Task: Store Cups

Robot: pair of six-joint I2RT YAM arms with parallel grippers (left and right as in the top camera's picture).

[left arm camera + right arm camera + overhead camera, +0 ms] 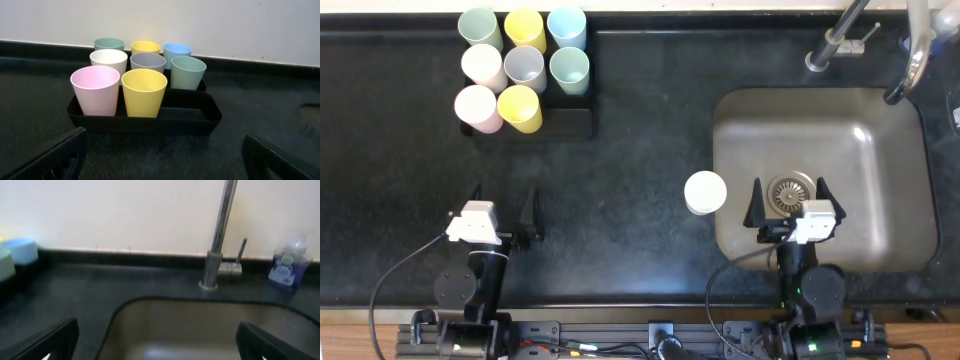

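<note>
**Nearly stored: eight cups in, one left out**

Already, at the upper left of the top view, the black tray (570, 122) holds eight cups (525, 67) standing upright in three rows: green, yellow and blue at the back, white, grey and green in the middle, pink and yellow at the front. The front-right slot is bare, and it looks like the place meant for the last cup.

At the lower left, the left gripper (503, 203) hangs over the dark worktop (620, 170), well apart from the tray. Its fingers are spread wide and hold nothing.

Right of centre, the last white cup (705, 192) stands upright on the worktop, just beside the left rim of the sink (880, 110).

At the lower right, the right gripper (789, 195) sits over the sink basin, near that cup. Its claw is fully open and empty.

By my reading the job is mostly done: what remains is to grasp the white cup, carry it across and set it in the free slot.
</note>
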